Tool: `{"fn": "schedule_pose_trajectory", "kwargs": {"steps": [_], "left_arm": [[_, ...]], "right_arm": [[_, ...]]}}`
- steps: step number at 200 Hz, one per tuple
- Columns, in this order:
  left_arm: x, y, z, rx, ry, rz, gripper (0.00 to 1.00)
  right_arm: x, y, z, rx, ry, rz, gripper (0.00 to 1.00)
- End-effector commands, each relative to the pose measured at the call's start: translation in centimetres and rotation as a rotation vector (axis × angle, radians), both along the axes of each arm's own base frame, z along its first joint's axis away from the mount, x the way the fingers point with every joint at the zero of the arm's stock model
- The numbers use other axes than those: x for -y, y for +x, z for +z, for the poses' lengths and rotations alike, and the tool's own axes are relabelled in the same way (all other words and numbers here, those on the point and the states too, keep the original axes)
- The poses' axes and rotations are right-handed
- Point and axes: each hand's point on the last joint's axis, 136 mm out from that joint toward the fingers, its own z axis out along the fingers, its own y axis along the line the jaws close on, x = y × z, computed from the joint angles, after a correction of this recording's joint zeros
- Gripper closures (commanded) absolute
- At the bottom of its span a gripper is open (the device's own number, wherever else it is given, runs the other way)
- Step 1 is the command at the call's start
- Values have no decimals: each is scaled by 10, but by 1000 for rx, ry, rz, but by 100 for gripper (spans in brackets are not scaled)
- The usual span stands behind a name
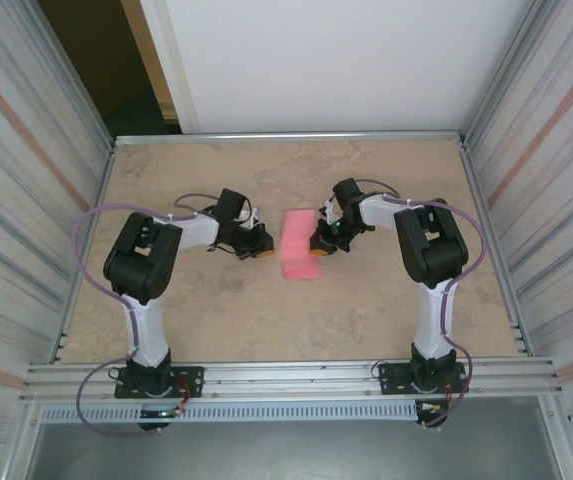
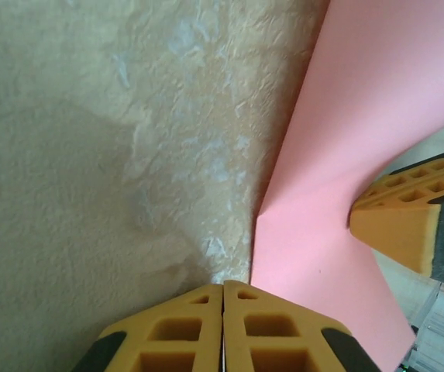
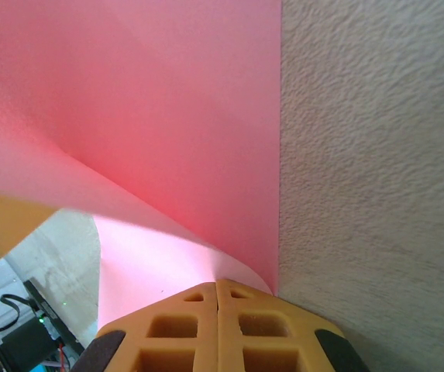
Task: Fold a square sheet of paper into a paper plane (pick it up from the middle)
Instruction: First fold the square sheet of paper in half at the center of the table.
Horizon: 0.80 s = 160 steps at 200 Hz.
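Your square sheet of paper (image 1: 302, 245) lay mid-way across the table (image 1: 366, 310), between the arms, its longer side running away from the bases. Your right gripper (image 3: 216, 291) sat shut at the right edge, where the thin, smooth pink sheet curled upward; a pinch was not confirmed. Your left gripper (image 2: 222, 298), fingers also pressed together, sat just beside the left edge on mottled, rough-textured surface. Both were about equally near.

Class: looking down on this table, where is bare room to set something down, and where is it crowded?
Free: the far strip of table between the back rail and the pink sheet; the near stretch between sheet and arm bases. Crowded: the middle, where left gripper and right gripper flank the sheet.
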Motion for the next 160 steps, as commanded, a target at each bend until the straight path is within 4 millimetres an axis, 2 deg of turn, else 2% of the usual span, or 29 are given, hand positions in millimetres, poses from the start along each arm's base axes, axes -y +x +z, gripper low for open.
{"fn": "schedule_pose_trajectory", "kwargs": {"steps": [1,14,32,59,65,69,84,116,144,149,160], "left_arm": [[29,11,40,109,-70,-61,90],[46,13,43,126,-91,-94,90],[64,18,33,114,-97,-115,90],[70,26,20,98,-98,-107,90],[68,28,20,98,-97,-97,90],[64,28,5,70,-84,-89,90],[50,33,-6,55,-70,-59,90],[11,40,-20,27,-10,22,90],[-21,50,-24,6,15,85,90],[-22,54,-11,35,8,85,90],[-24,56,-1,59,14,74,90]], "right_arm": [[86,-48,-89,-184,-436,-29,96],[86,-49,-89,-185,-436,-27,96],[87,-49,-90,-186,-438,-27,96],[87,-49,-89,-184,-436,-27,96],[87,-49,-89,-184,-436,-28,96],[88,-49,-89,-185,-435,-30,96],[89,-48,-89,-186,-434,-35,96],[90,-48,-89,-187,-435,-37,96],[90,-47,-88,-188,-436,-39,96],[91,-48,-89,-188,-436,-39,96],[90,-47,-88,-187,-436,-39,96]]}}
